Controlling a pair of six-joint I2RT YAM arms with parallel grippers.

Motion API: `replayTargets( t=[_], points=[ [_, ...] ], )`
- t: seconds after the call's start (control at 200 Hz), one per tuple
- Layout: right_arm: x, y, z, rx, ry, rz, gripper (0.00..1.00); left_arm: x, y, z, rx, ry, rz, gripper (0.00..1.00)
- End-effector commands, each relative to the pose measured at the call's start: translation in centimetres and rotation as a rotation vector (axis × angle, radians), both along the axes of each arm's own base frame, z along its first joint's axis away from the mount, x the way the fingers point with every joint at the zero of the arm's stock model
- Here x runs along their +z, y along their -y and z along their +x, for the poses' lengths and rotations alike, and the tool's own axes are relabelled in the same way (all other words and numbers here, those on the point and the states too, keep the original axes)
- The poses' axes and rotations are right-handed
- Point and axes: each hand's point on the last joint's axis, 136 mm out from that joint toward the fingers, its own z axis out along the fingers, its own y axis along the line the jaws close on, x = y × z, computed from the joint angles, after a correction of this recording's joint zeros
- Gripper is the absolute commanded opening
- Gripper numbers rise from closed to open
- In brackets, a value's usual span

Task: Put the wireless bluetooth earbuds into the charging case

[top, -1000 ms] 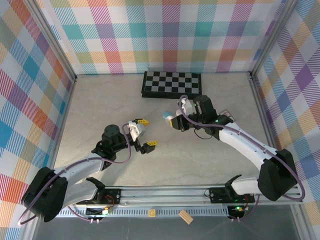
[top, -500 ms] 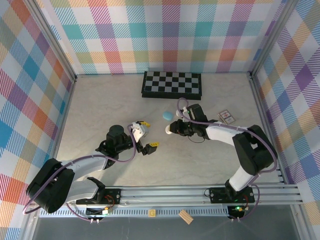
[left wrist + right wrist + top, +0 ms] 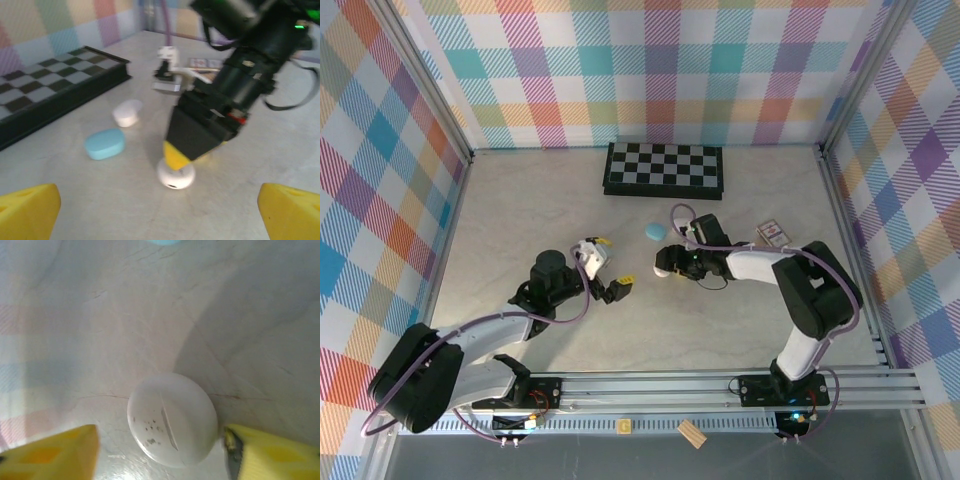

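Observation:
A round white charging case (image 3: 172,417) lies shut on the table between the fingers of my right gripper (image 3: 162,447). That gripper is open, its right finger (image 3: 265,450) close against the case's edge and the left finger apart from it. From the left wrist view the case (image 3: 175,176) sits under the right gripper's yellow tip (image 3: 176,154). My left gripper (image 3: 614,261) is open and holds nothing, a short way left of the case (image 3: 661,269). A light blue case (image 3: 104,143) and a white pebble case (image 3: 127,112) lie shut behind. The earbuds are hidden.
A folded chessboard (image 3: 664,168) lies along the back of the table. A small card pack (image 3: 772,233) rests behind the right arm. The light blue case (image 3: 652,231) sits just behind the right gripper. A wooden block (image 3: 691,433) lies beyond the front rail.
My right gripper has come down and toward the near side, away from the blue case, and now straddles the round white case. The left gripper has hardly shifted.

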Motion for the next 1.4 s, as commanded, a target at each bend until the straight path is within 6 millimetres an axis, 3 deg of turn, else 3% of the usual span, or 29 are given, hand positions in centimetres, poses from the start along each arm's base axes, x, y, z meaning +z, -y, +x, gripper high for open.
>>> replayTargets(
  t=[0.0, 0.25, 0.325, 0.41, 0.58, 0.735, 0.85, 0.99, 1.395],
  points=[
    [3.2, 2.8, 1.3, -0.018, 0.176, -0.149, 0.8, 1.1, -3.3, 2.2, 0.22, 0.04, -0.019, 1.0],
    [10.8, 10.4, 5.2, -0.068, 0.619, -0.482, 1.0, 0.5, -13.2, 5.4, 0.65, 0.064, 0.002, 1.0],
    [12.0, 12.9, 6.2, -0.098, 0.724, -0.496, 0.99, -0.1, -15.6, 6.2, 0.717, 0.05, -0.023, 1.0],
    [12.2, 16.1, 7.2, -0.179, 0.782, -0.485, 0.99, -1.4, -17.4, 7.1, 0.766, 0.028, -0.023, 1.0],
    [9.7, 21.7, 7.9, -0.332, 0.801, -0.526, 0.99, -3.9, -19.4, 8.7, 0.836, 0.0, -0.043, 1.0],
    [8.7, 24.0, 8.4, -0.348, 0.782, -0.546, 0.99, -6.8, -20.7, 10.3, 0.892, -0.049, -0.065, 1.0],
    [7.2, 24.3, 8.3, -0.36, 0.774, -0.491, 0.99, -7.6, -21.6, 10.6, 0.924, -0.108, -0.055, 1.0],
    [4.6, 23.8, 8.7, -0.333, 0.792, -0.468, 0.99, -8.3, -21.6, 12.3, 0.935, -0.186, -0.011, 1.0],
    [4.5, 23.7, 8.7, -0.328, 0.805, -0.467, 0.99, -8.6, -22.0, 12.7, 0.946, -0.223, -0.014, 1.0]
  ],
)
